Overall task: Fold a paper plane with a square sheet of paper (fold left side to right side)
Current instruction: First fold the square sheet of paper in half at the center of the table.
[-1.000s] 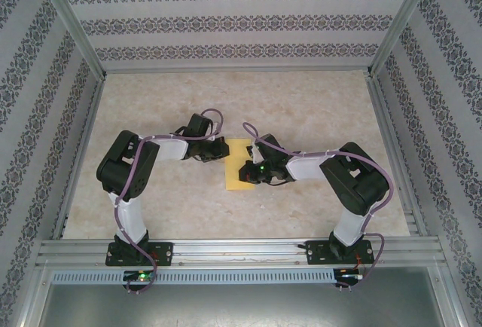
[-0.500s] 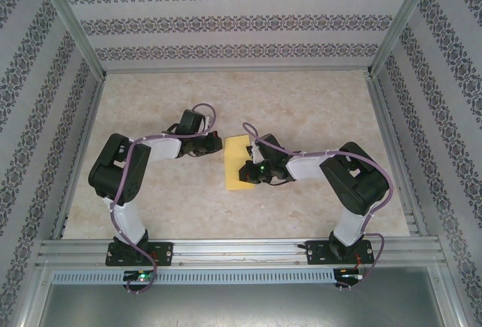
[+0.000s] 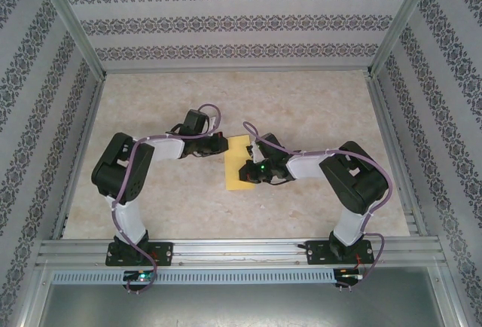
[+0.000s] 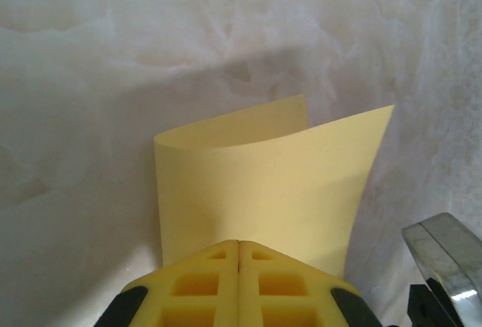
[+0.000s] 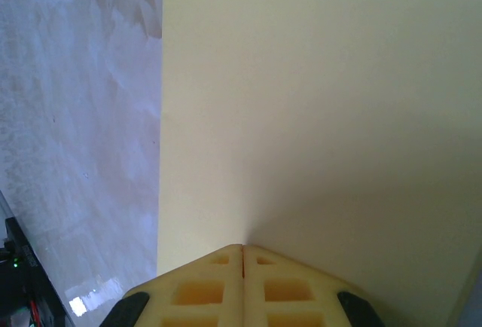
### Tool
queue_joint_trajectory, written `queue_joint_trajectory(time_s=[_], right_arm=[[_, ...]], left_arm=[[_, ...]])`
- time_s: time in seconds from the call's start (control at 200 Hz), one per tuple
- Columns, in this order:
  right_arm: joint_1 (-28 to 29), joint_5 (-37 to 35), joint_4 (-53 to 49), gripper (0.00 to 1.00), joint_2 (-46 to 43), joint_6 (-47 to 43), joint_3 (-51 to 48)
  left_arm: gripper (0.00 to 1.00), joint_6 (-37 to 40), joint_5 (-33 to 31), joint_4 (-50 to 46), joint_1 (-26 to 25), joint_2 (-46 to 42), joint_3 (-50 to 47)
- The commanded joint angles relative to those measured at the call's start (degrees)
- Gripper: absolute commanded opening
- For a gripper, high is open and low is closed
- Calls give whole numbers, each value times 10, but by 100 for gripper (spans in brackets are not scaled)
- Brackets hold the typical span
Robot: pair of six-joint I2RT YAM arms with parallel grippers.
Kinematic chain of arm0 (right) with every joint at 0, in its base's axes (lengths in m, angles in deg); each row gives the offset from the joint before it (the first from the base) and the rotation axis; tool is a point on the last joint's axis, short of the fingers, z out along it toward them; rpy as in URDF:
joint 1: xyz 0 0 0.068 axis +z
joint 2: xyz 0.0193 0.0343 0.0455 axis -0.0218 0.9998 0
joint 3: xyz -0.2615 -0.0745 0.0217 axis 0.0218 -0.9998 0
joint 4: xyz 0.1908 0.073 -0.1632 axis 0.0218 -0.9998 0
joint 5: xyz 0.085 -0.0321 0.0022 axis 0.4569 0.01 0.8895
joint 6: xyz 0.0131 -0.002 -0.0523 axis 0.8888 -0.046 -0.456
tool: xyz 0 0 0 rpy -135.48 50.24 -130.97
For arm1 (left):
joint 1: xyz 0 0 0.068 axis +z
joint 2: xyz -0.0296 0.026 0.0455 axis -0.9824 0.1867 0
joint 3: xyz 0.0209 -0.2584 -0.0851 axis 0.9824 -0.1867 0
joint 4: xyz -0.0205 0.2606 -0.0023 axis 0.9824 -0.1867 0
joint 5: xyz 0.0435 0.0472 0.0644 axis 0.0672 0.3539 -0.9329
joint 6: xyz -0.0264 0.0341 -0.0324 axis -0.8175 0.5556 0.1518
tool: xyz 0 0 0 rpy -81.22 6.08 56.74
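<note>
The square sheet of paper (image 3: 238,157) is lying doubled over on the tabletop (image 3: 316,108) between the arms, its fold bowing open. It looks light, floppy and easily creased. The left end effector (image 4: 239,246) is moving just above it and the right end effector (image 5: 242,250) is pressing on it, both with fingers together. A free corner seems the best place to grip.

Pale marbled tabletop (image 3: 316,108), damask-striped walls (image 3: 241,22) on three sides, aluminium rail (image 3: 241,250) along the near edge.

square sheet of paper (image 4: 263,184): thin matt paper | table (image 4: 113,56): smooth marbled, slight sheen
</note>
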Motion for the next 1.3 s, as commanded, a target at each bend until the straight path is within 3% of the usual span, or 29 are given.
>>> queue_joint_trajectory(time_s=[0.0,0.779,1.294], right_arm=[[-2,-59,-112,0,48,-12,-27],[-2,-75,-136,0,47,-23,-29],[-3,-72,-132,0,48,-21,-33]], left_arm=[[0,6,16,13,-6,20,24],[0,4,-54,24,16,75,33],[0,40,-64,-34,55,130,128]])
